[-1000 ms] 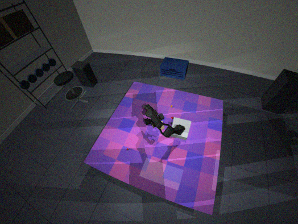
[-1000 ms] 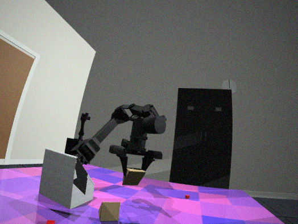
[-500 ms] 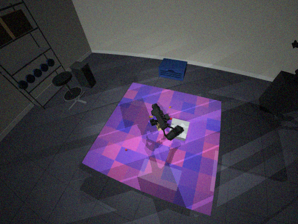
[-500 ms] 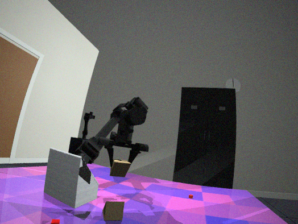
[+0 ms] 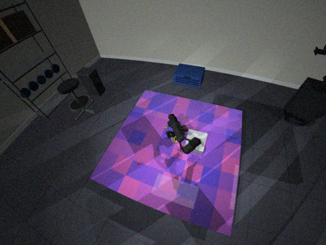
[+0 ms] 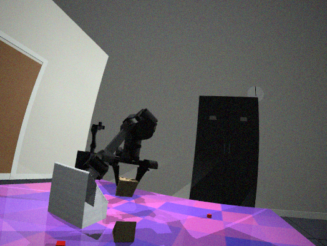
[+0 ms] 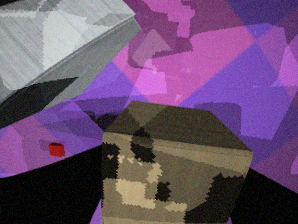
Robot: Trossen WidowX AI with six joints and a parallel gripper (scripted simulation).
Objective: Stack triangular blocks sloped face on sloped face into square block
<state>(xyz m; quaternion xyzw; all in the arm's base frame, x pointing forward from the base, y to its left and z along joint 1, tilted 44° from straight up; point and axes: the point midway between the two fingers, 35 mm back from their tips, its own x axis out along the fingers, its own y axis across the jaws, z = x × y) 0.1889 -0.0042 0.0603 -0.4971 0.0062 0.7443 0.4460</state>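
Observation:
My gripper [image 6: 127, 183] [image 7: 168, 156] is shut on one tan wooden triangular block [image 6: 126, 188] [image 7: 172, 167]. In the exterior view the held block is raised and looks tilted, with its lighter face up. The other triangular block [image 6: 125, 231] rests on the table, lower in that view, with a gap showing between the two. It does not show in the wrist view, where the held block fills the lower middle. In the top view tan wood [image 5: 174, 140] shows below the dark arm; I cannot tell which block it is.
A large white-grey block [image 5: 201, 137] [image 6: 67, 195] [image 7: 100, 60] stands close beside the arm. Red cubes [image 5: 138, 163] [image 6: 209, 215] [image 6: 60, 243] [image 7: 56, 149] lie on the patchwork surface [image 5: 129, 184]. A small tan piece [image 5: 165, 127] and an orange one [image 5: 186, 117] lie near the arm.

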